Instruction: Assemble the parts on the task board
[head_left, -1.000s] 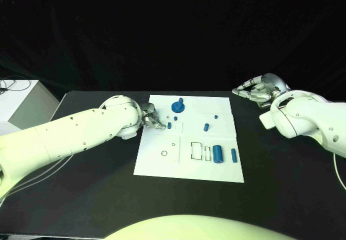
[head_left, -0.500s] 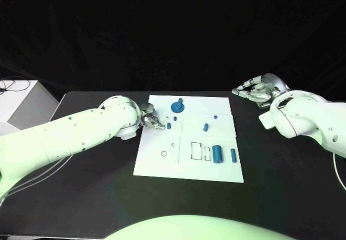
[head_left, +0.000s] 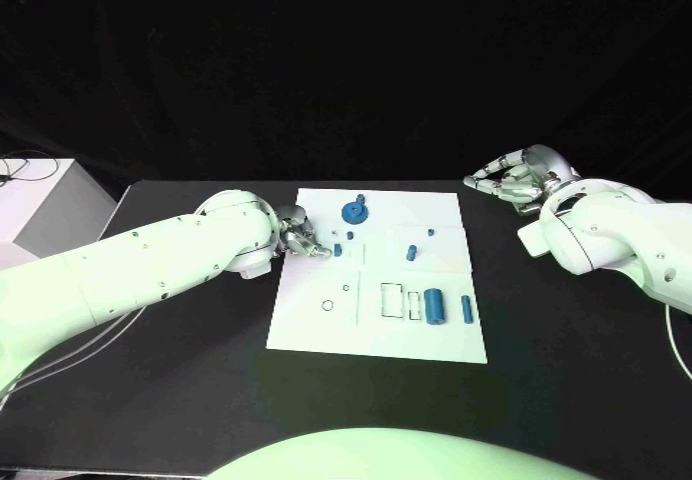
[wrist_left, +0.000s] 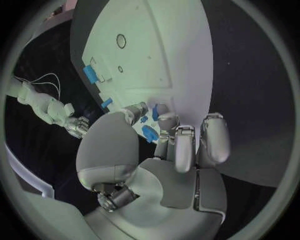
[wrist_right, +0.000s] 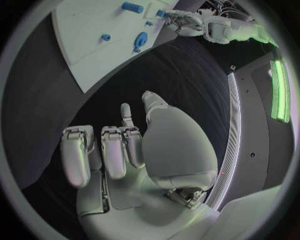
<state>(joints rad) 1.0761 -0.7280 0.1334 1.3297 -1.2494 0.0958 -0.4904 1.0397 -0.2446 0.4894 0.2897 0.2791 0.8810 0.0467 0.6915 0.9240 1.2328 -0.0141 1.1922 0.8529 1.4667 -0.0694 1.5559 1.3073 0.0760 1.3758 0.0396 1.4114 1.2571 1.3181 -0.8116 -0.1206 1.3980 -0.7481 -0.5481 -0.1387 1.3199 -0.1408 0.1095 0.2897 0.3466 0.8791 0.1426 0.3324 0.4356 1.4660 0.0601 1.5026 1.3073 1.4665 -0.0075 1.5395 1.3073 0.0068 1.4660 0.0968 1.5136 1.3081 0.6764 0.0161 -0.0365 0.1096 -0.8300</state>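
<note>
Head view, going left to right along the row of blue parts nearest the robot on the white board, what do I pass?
Empty rectangular outline → narrower empty outline → thick blue cylinder → slim blue peg, all lying on the task board.

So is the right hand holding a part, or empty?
Empty. The right hand hangs over bare black table beside the task board, fingers curled in with nothing between them.
</note>
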